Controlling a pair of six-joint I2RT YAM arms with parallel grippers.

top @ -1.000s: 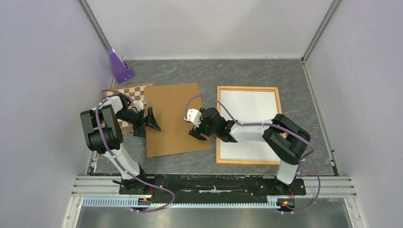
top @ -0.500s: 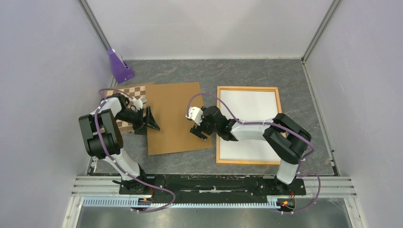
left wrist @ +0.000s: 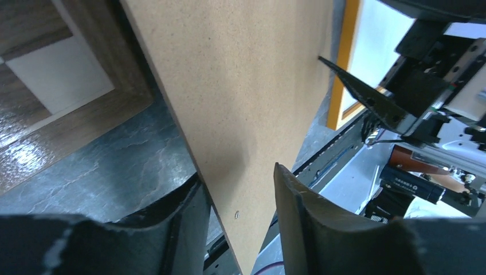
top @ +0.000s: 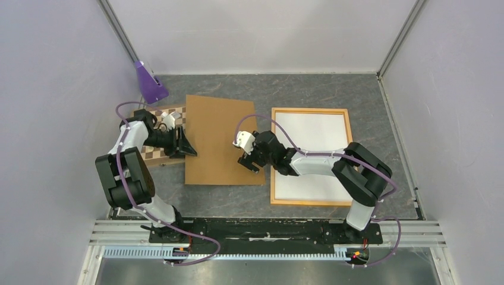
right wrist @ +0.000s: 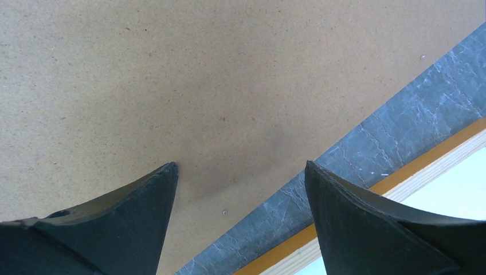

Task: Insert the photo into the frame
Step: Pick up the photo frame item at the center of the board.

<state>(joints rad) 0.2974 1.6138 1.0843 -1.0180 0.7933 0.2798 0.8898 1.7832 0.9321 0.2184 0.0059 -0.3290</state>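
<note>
Pinching the brown board by its edge with my left pincer: jaws narrow, one finger on each face, the sheet filling the gap. The chessboard is lying just under and behind this pincer. I cannot tell whether the board's edge overlaps it.

My right pincer is standing wide over the opposite edge of the same board, gripping nothing. I cannot tell if its tips are touching the sheet. The frame is lying flat on the table just past this pincer's outer side, with a strip of bare table between board and rail. The frame's inside is showing a plain white panel. The photo's plant picture is not showing in any view. It may be lying face down, but I cannot tell.

Judging the step: I am handling the brown board, whether backing or photo I cannot tell, probably squaring it up to go into the frame.

The next move is calling for a second hold, with the right pincer closing on its edge. Then both pincers should lift the sheet level, carry it away from the left pincer's side and drop it square inside the rails.
</note>
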